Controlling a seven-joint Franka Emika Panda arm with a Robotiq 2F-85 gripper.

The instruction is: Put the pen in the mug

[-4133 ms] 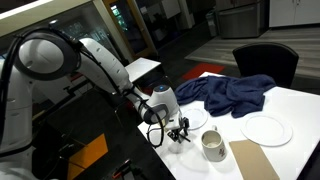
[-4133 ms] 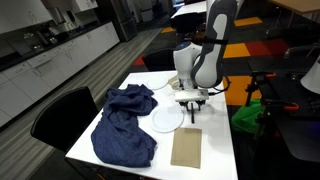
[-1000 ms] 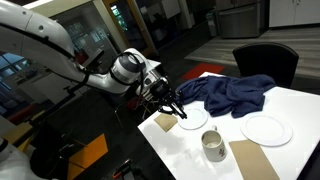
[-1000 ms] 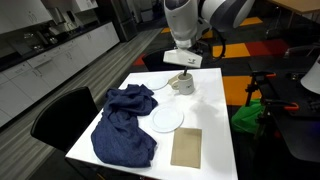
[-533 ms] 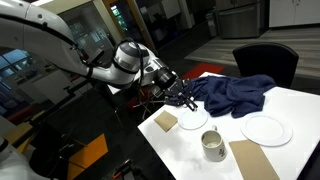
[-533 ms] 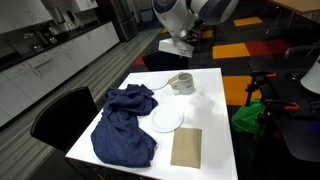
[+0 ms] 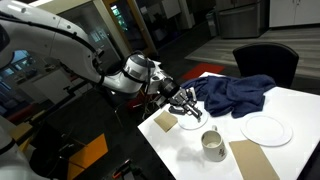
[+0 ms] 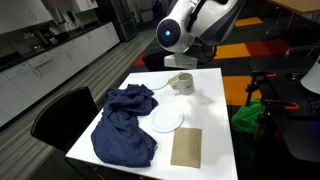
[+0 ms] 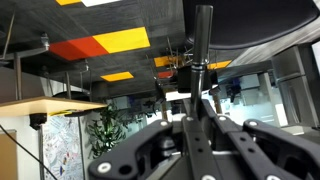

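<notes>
One tool (image 7: 191,108) — clenched on the pen (image 9: 203,38) — has risen away from the mug (image 7: 212,146).

Pen (image 9: 203,35) indiscernible in exterior views

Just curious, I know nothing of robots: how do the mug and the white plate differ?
The mug stands upright, a tall cylinder; the plate lies flat. The plate is wider across than the mug. The mug's inside looks pale; the plate is white all over. Both are pale, on the table.

Open space over mug (image 7: 212,147); plates (image 7: 191,121) nearby
</notes>
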